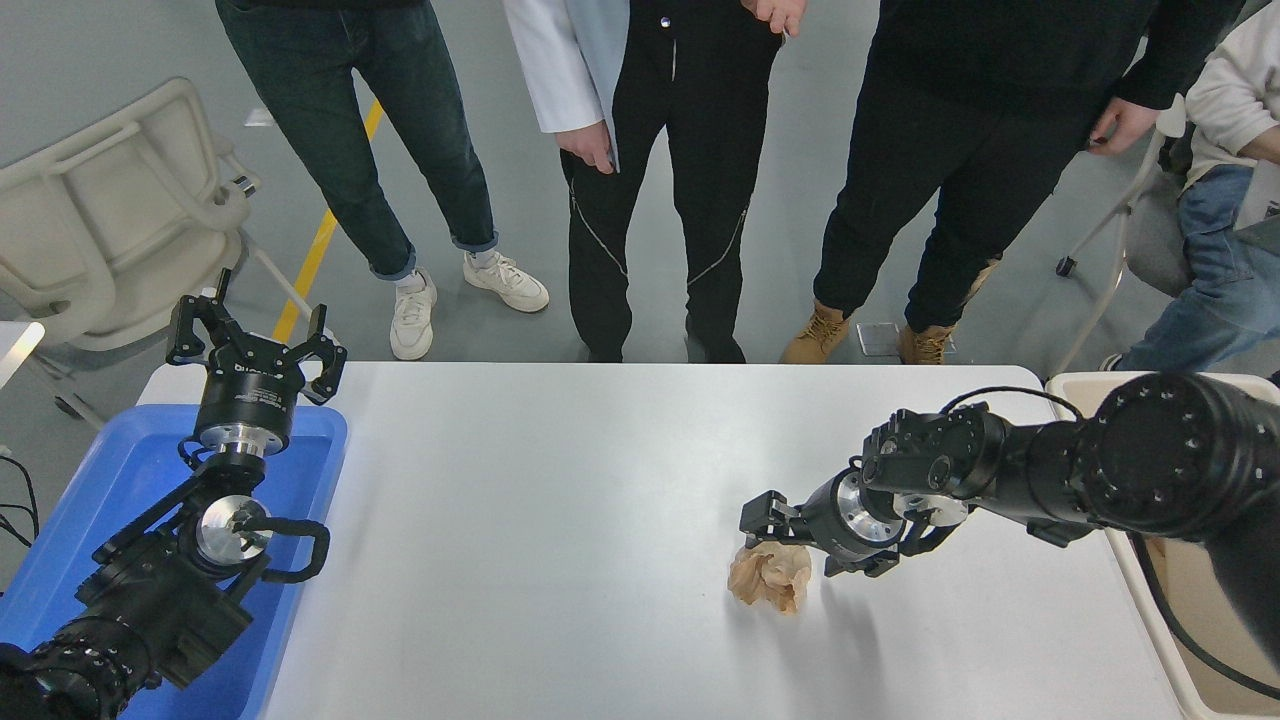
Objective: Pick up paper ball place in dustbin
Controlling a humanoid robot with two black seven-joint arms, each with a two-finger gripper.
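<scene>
The tan-brown paper ball [770, 578] lies on the white table [560, 520], right of centre and near the front. My right gripper [768, 522] reaches in from the right and sits at the ball's upper edge, low over the table; the angle hides whether it is closed on the paper. The beige dustbin [1150, 625] stands off the table's right end, partly hidden behind my right arm. My left gripper [255, 345] is parked open and empty over the blue tray at the lower left.
A shallow blue tray [110, 490] sits at the table's left end under my left arm. Several people stand along the far side [680, 200], one seated at the right. A beige chair [120, 210] lies tipped at the far left.
</scene>
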